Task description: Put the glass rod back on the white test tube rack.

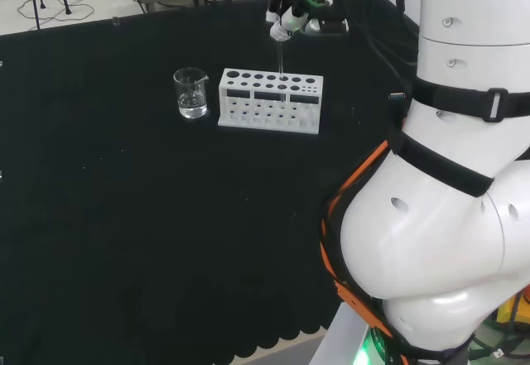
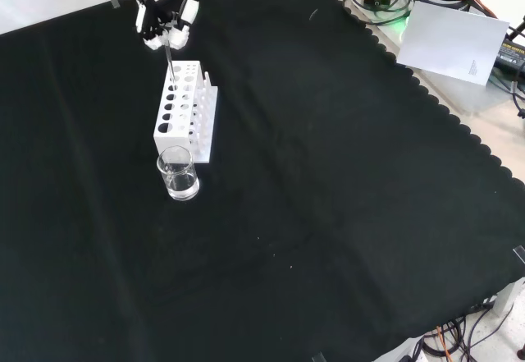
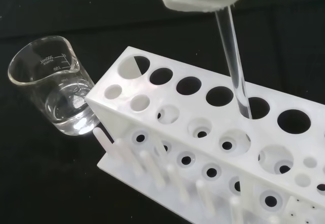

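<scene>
The glass rod (image 3: 234, 71) is held upright by the robot hand (image 1: 286, 19), whose fingers are pinched round the rod's top end, above the white test tube rack (image 1: 270, 100) on the black-covered desk (image 1: 124, 216). In the wrist view the rod's lower end is seen entering one of the large holes in the rack's top plate, in the row farther from the pegs at the rack's foot, with several empty holes between it and the beaker (image 3: 53, 87). In the head view the rod (image 1: 281, 63) is seen coming down from the robot hand into the far row of holes, right of the rack's middle, and the beaker (image 1: 190, 93), which holds a little clear liquid, stands just beside the rack's left end. In the front view the robot hand (image 2: 164, 13) is seen at the far end of the rack (image 2: 185, 116), with the rod (image 2: 170, 60) below it and the beaker (image 2: 178, 173) at the rack's near end. The step in hand is judged to be the insertion of the rod into its hole: the tip is in, but how deep cannot be told. For the next move the rod is to be kept vertical and lowered until it is seated, and only then are the fingers to be opened and the robot hand raised straight up, clear of the rod, so that it is not tipped.
</scene>
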